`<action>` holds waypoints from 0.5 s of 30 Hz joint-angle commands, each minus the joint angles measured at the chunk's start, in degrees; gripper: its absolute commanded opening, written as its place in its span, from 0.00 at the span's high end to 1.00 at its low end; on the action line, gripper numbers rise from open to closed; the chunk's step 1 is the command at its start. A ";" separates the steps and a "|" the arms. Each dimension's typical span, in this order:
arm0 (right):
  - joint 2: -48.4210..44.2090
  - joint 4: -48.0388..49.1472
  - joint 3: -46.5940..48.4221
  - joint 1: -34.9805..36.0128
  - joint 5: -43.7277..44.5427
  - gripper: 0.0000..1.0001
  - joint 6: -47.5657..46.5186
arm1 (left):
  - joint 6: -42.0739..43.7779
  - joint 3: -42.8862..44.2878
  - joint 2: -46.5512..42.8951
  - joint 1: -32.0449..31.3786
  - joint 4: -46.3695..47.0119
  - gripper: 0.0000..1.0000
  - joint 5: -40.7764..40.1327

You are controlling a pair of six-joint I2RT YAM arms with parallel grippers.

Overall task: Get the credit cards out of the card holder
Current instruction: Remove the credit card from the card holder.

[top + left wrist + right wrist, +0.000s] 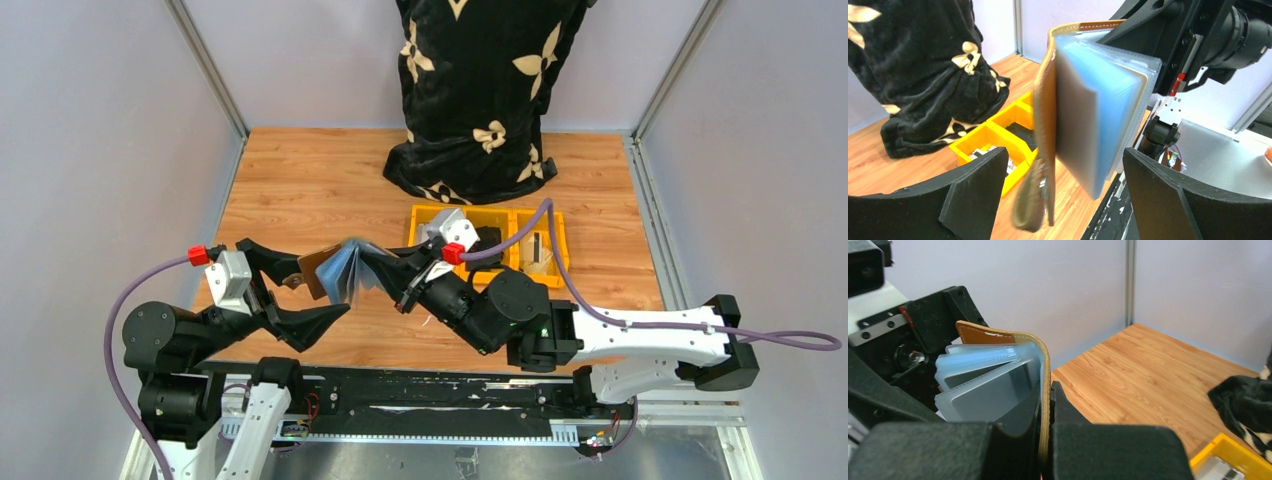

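Note:
The card holder (335, 270) is a brown folding wallet held open and upright above the table, with its clear blue-grey sleeves fanned out. My right gripper (388, 272) is shut on its brown cover (1044, 365), pinching the edge between both fingers (1048, 407). My left gripper (298, 292) is open, one finger on each side of the holder, not touching it. In the left wrist view the cover (1045, 115) and the sleeves (1098, 110) hang between the fingers (1063, 167). A grey credit card (993, 392) sits in a sleeve.
Two yellow bins (490, 240) with small items stand behind the right arm. A black cloth bag with tan flowers (480, 90) stands at the back. The holder's brown strap (1028, 205) dangles below it. Grey enclosure walls stand on both sides.

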 commanded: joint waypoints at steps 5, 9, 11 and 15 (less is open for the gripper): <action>-2.73 4.39 -1.00 -0.88 -10.86 1.00 4.09 | 0.38 2.16 1.08 -0.10 -0.18 0.07 1.14; -2.61 3.59 -0.40 -0.88 -11.91 1.00 4.50 | -0.86 2.48 0.73 -0.10 0.91 0.05 2.37; -2.73 3.63 -0.57 -0.93 -12.27 1.00 4.55 | -0.89 2.85 0.74 -0.11 0.95 0.05 2.46; -2.71 3.29 -0.47 -0.88 -12.82 1.00 4.54 | -1.54 3.01 0.82 -0.10 0.92 0.05 3.55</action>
